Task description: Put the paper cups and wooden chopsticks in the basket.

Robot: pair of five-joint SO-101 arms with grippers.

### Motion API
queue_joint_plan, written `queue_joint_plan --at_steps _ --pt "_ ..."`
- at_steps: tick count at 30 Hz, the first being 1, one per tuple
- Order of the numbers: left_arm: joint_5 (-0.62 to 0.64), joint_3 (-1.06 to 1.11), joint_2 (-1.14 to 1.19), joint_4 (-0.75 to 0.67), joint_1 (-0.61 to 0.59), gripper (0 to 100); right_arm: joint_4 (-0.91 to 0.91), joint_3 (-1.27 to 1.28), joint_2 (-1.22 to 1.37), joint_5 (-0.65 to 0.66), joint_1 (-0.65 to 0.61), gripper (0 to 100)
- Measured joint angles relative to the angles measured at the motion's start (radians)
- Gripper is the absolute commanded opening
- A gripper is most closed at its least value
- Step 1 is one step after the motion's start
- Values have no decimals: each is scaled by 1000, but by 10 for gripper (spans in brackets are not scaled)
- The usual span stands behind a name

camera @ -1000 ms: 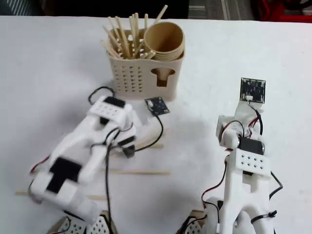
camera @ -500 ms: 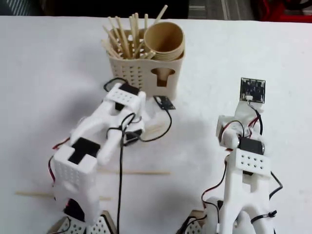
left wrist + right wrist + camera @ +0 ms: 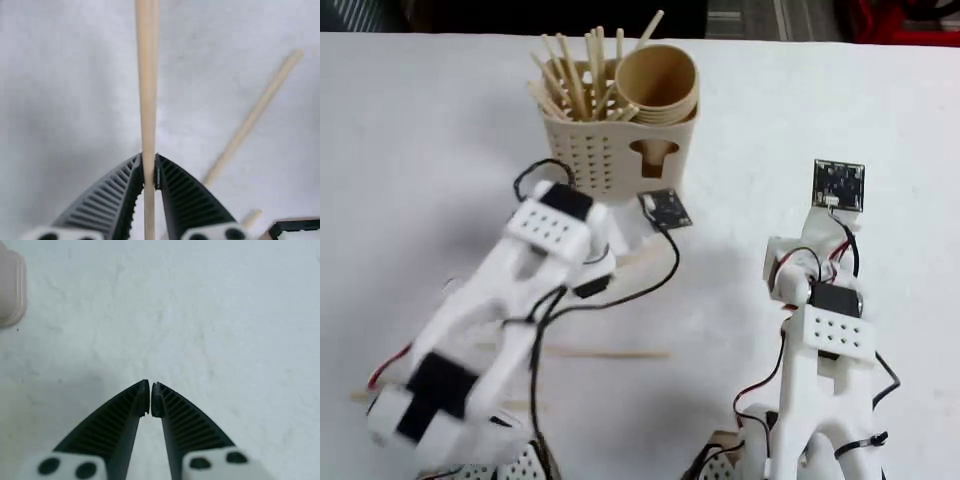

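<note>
Held chopstick (image 3: pixel 147 75): thin wooden stick, light and stiff. It probably rolls easily and swings about a small pinch. The smooth round surface could slip between ribbed pads. A hold near the middle would balance best. In the left wrist view it runs well past the tips, so the free end likely needs watching near the basket (image 3: pixel 610 150) rim.

Left end effector (image 3: pixel 149 167): narrowed right down on that chopstick, clamping it at the tips, with the stick in line with the jaws.

Left arm pose: stretched across the tabletop (image 3: pixel 800 110), its wrist just beside the basket wall on the side facing the arms. The base sits well back from the basket.

Right end effector (image 3: pixel 150 397): tips pinched together and carrying nothing, pointed down at bare tabletop. That arm stands folded, well apart from the basket on the cup side.

Basket contents: a bundle of chopsticks stands in one compartment, with paper cups (image 3: pixel 658 85) nested in the other.

Loose chopstick (image 3: pixel 610 353): lies flat, well apart from the basket on the arms' side. A second one (image 3: pixel 360 397) lies farther off, partly under the left arm.
</note>
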Motion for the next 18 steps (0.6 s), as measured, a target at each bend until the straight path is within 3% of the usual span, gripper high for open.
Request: queue_joint_plan --at_steps 9,18 --pt "112 -32 -379 2 32 22 0 0 0 0 0 25" --pt "245 -353 -422 -20 38 22 0 0 0 0 0 25"
